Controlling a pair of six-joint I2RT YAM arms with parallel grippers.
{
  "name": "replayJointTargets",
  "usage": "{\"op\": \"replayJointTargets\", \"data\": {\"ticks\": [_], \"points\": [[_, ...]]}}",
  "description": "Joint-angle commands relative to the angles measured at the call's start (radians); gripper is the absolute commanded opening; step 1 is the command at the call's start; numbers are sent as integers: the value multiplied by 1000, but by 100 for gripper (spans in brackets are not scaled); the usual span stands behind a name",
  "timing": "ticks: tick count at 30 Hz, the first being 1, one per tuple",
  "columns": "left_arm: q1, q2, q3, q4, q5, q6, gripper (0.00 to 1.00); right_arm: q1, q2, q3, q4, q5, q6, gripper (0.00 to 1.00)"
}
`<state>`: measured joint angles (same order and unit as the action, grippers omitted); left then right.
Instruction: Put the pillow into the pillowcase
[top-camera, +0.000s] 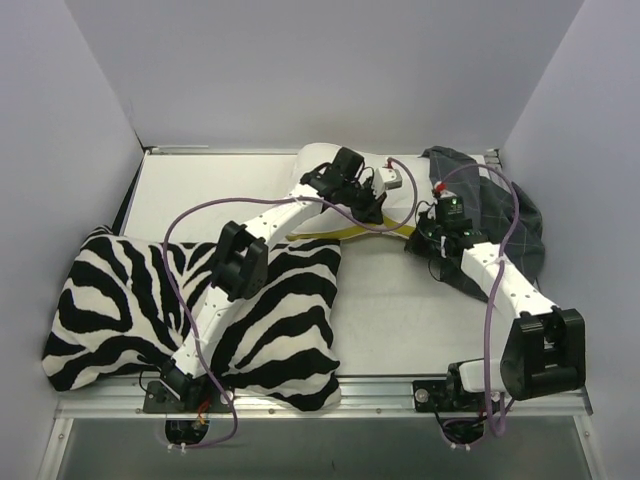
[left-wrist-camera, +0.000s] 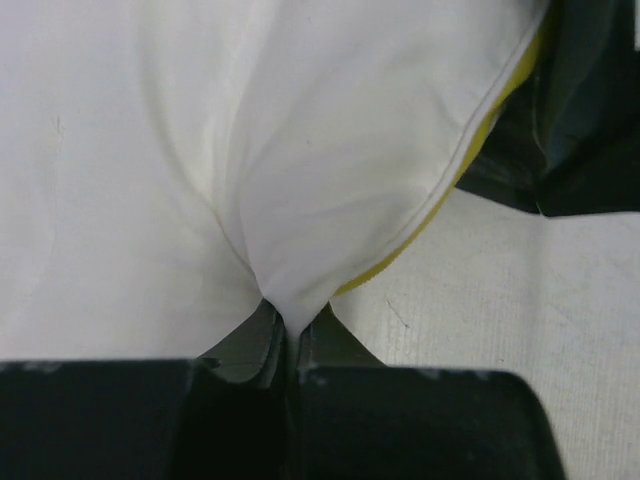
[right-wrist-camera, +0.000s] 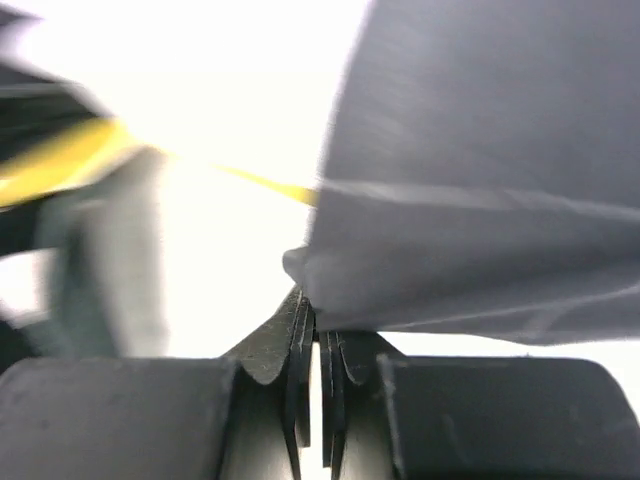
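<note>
The pillow (top-camera: 322, 160) is seen at the far middle of the table (top-camera: 400, 320), white, with its yellow side edge turned toward the near side. Just to its right, at the far right, the dark grey checked pillowcase (top-camera: 505, 215) lies crumpled, touching the pillow.

The left gripper (top-camera: 373, 205) is reached over the pillow. In the left wrist view its jaws are pressed together at (left-wrist-camera: 290, 320) on a pinch of the pillow's (left-wrist-camera: 300, 150) white cover, which is drawn into a tight gather, beside the yellow seam. The dark pillowcase (left-wrist-camera: 590, 120) is seen at the upper right of that view.

The right gripper (top-camera: 425, 241) is placed at the left margin of the pillowcase. In the blurred right wrist view its jaws are closed at (right-wrist-camera: 312, 310) on a folded edge of the grey pillowcase (right-wrist-camera: 480, 200), with white pillow cover and a yellow strip behind.

A large zebra-striped cushion (top-camera: 120, 300) is spread at the near left, partly under the left arm. A purple cable (top-camera: 200, 215) is looped along each arm.
</note>
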<state>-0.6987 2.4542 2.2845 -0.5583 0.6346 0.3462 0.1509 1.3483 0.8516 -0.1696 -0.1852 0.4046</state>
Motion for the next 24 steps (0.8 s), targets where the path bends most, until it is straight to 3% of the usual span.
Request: {"op": "replayJointTargets", "data": {"ticks": [1,5,9,12,14,18,19,20,21,24], "points": [[-7,2,60,138,73,-148,0,47,-55,115,-70,-140,72,0],[-8,-55,-77,270,109,-216,0,53,-25,222,-84,-253,109,0],[-8,-165,-360,403,171,-185,0,56,0,210,-65,-321,123,0],[-8,-276,-544,382,235,-40,0,36,9,121,-71,-378,132,0],[-13,-354,-630,319,298,153,0,9,9,61,-80,-395,151,0],[-45,-443,-758,36,335,518,0,-24,17,32,-142,-415,132,1],[-54,-464,-787,8,330,607,0,-25,20,41,-154,-439,119,7],[-67,-471,-795,-20,323,631,0,-31,25,72,-189,-453,103,20],[-70,-474,-795,-26,321,639,21,-34,35,101,-209,-468,67,25],[-61,-463,-719,-40,326,564,57,-80,57,255,-315,-497,-42,40]]}}
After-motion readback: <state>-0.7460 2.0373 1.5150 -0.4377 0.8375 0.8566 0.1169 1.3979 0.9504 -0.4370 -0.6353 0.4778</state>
